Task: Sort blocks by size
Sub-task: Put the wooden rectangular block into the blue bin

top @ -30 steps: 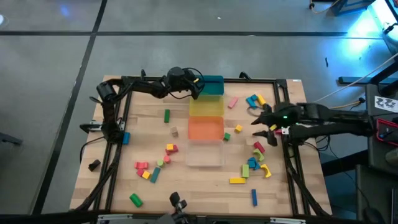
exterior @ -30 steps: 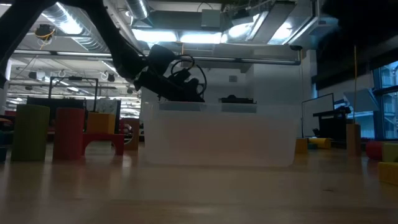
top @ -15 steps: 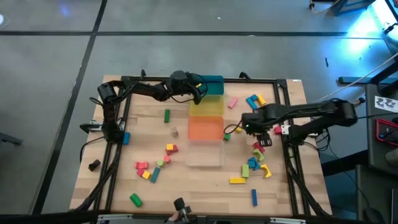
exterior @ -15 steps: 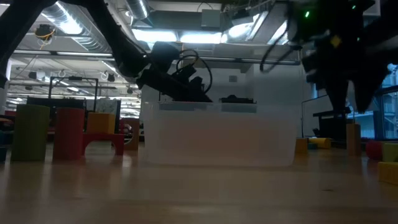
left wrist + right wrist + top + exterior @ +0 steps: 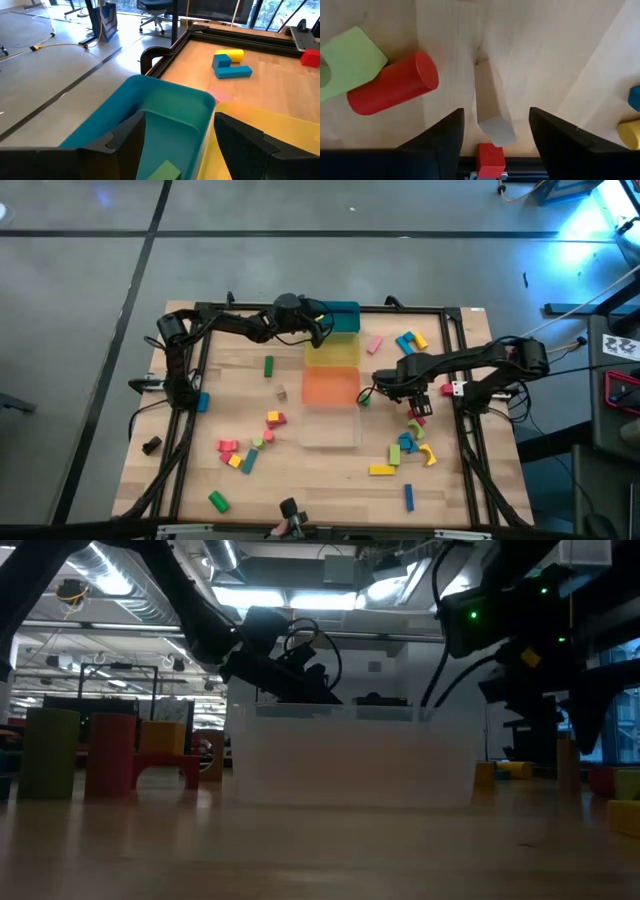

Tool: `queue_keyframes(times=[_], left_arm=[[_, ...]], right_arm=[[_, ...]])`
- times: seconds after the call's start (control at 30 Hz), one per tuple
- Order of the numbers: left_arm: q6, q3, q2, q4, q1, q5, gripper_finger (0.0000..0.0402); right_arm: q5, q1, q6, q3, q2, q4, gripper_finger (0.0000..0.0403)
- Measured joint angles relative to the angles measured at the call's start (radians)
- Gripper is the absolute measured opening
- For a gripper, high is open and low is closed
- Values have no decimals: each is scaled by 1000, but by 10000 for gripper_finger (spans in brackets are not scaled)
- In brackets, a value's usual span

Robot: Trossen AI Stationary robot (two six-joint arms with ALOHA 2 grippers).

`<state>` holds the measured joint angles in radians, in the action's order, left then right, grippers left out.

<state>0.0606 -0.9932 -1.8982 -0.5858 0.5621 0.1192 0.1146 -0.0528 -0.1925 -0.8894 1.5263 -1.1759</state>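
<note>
Right gripper [image 5: 385,383] sits centre-right in the high view, just beside the orange square plastic bin [image 5: 330,387], over loose blocks. Left gripper [image 5: 318,326] hangs at upper centre over the teal square plastic bin [image 5: 343,317]. Scattered coloured toy blocks [image 5: 412,442] lie lower right, others lower left.

Low view: clear square plastic bin [image 5: 350,755] fills the centre; left arm's dark head above its left rim, right arm dark at upper right.

Left wrist view: fingers spread, nothing between them; a green block [image 5: 164,170] lies inside the teal bin at the bottom edge.

Right wrist view: jaws apart, closing, straddling a pale tan wooden bar [image 5: 491,106] at centre; a red wooden cylinder [image 5: 393,83] lies near at the left.

Risk, as I judge it: the bar lies slanted between the fingers, so closing may twist it or squeeze it out.
</note>
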Motion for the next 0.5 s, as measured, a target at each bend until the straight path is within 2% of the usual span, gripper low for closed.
queue_keyframes(times=[0.13, 0.3, 0.5], left_arm=[[-5, 0, 0, -2, 0, 0, 221], [-7, 0, 0, -2, 0, 0, 221], [26, 0, 51, -6, -6, 1, 221]], right_arm=[[0, 0, 1, 0, 10, 5, 160], [0, 0, 1, 0, 11, 0, 66], [14, 0, 3, -3, 11, -12, 60]])
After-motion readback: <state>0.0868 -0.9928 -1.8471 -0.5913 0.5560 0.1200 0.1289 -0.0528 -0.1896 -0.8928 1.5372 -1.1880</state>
